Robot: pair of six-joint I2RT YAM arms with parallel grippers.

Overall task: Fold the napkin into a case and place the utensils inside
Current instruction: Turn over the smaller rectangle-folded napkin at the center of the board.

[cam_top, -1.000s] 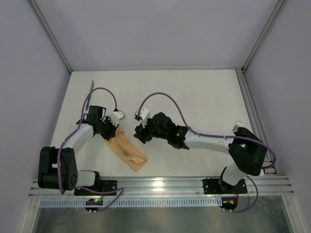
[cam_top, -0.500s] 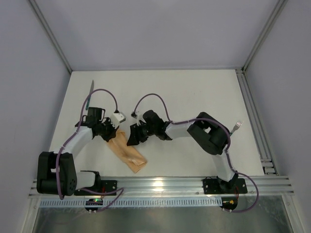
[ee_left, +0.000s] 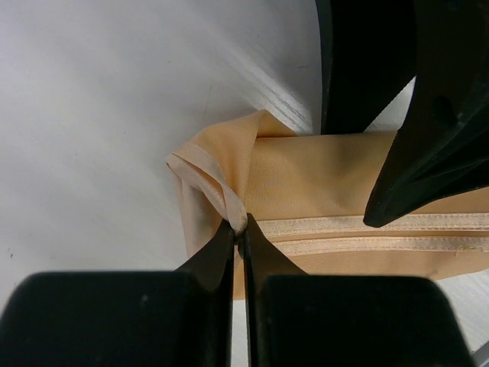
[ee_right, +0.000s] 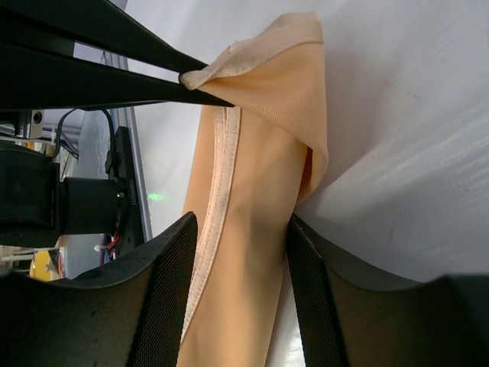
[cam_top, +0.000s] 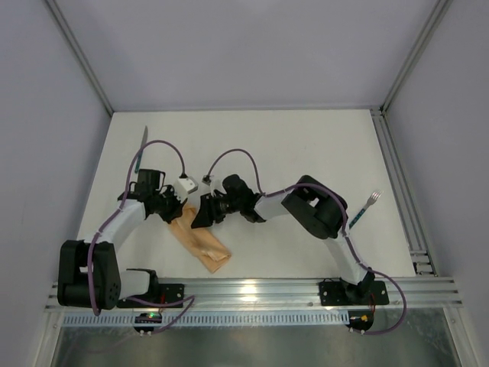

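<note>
Cloth case (cam_top: 202, 245) lies on the bench (cam_top: 290, 145) under both claws. Left claw (ee_left: 238, 229) is closed, pinching a lifted corner at the case's end. Right claw (ee_right: 241, 229) is open just beside it, fingers astride the case; whether they touch the cloth is unclear. Knife (cam_top: 140, 149) lies on the bench well beyond the left claw. Fork (cam_top: 365, 205) lies well apart from the right claw, behind its arm.

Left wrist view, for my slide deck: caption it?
Left tool pinches the folded case's hemmed corner; the open right tool straddles it.
</note>
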